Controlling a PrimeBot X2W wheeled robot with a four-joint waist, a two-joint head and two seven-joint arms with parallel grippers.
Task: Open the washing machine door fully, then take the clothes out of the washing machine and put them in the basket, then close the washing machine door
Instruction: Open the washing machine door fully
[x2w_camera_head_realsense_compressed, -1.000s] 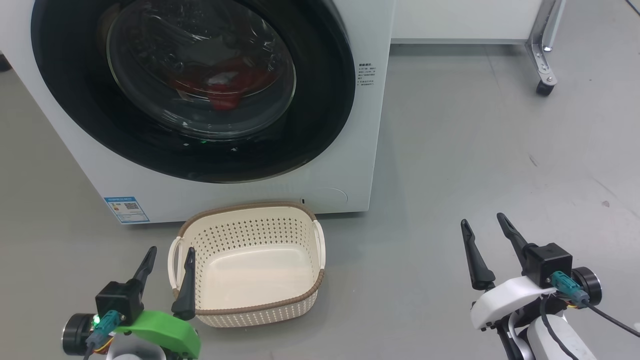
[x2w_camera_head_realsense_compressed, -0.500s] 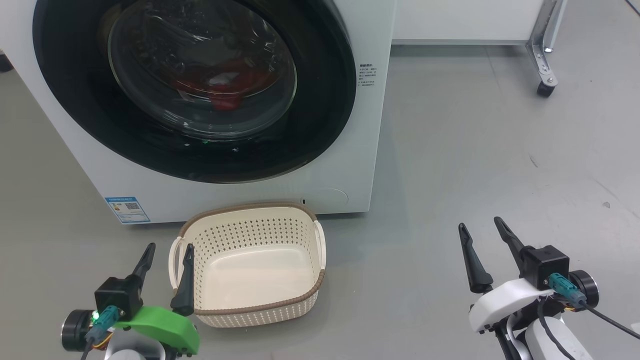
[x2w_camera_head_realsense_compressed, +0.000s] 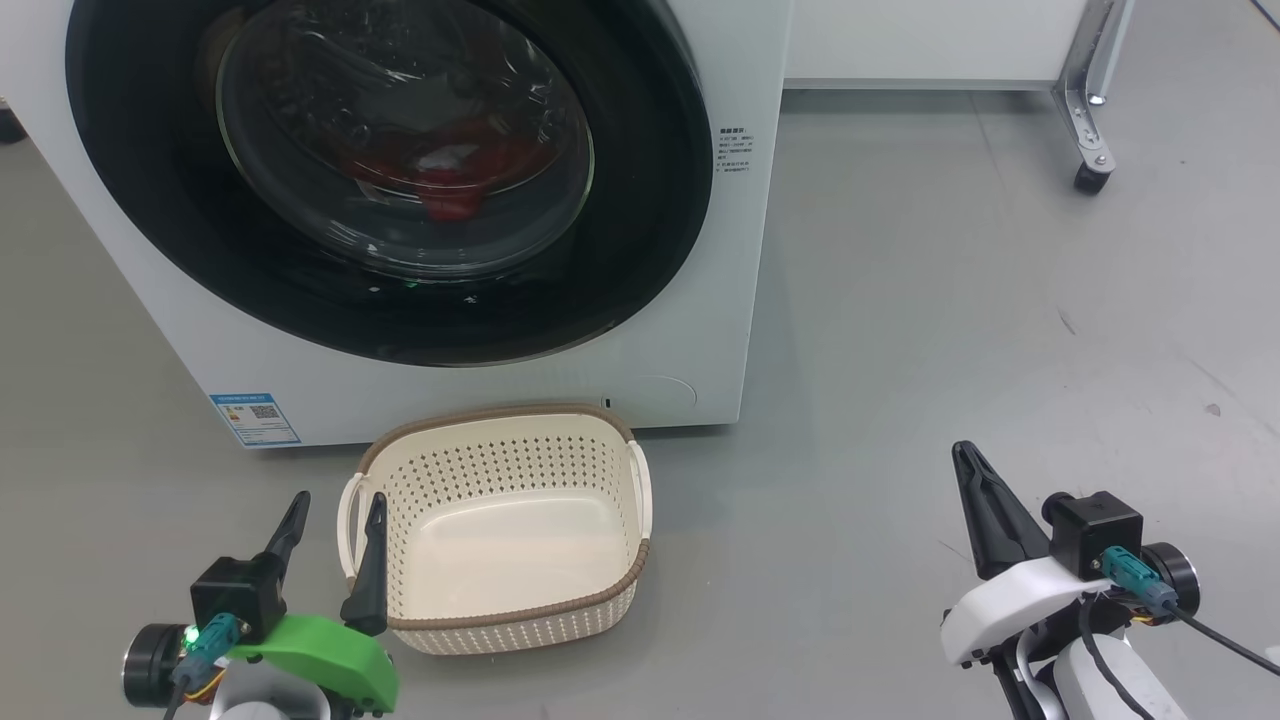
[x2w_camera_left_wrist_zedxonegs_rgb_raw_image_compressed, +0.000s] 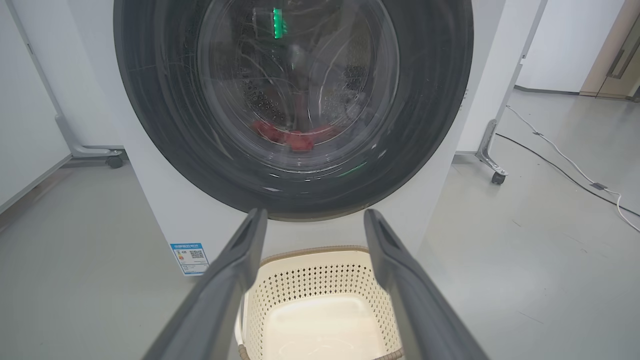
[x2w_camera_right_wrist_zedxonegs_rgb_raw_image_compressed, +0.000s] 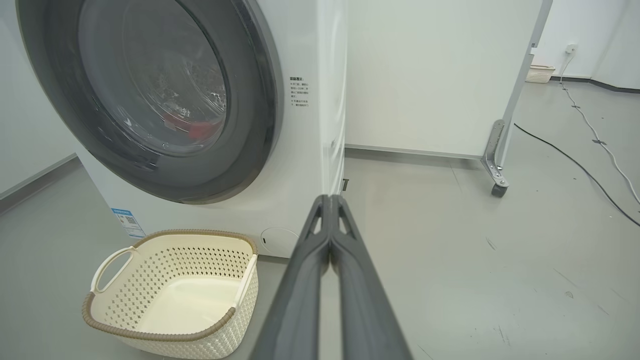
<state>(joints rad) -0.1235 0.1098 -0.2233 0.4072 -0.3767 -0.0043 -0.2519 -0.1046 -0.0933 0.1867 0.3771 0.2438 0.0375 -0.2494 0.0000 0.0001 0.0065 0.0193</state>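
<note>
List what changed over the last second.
The right hand snapped its fingers shut on nothing, well above the floor to the right of the machine. Everything else stayed as it was: the left hand open well above the empty basket, the washing machine door closed, and the red clothes behind its glass.

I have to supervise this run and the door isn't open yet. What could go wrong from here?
The left gripper, open, is well above the basket; moving forward could bump the machine's door. The right gripper is shut, and the washing machine door shows a smooth glossy rim, so it may slip when prying. The clothes lie low behind the glass; a loose grab might miss the small basket.
</note>
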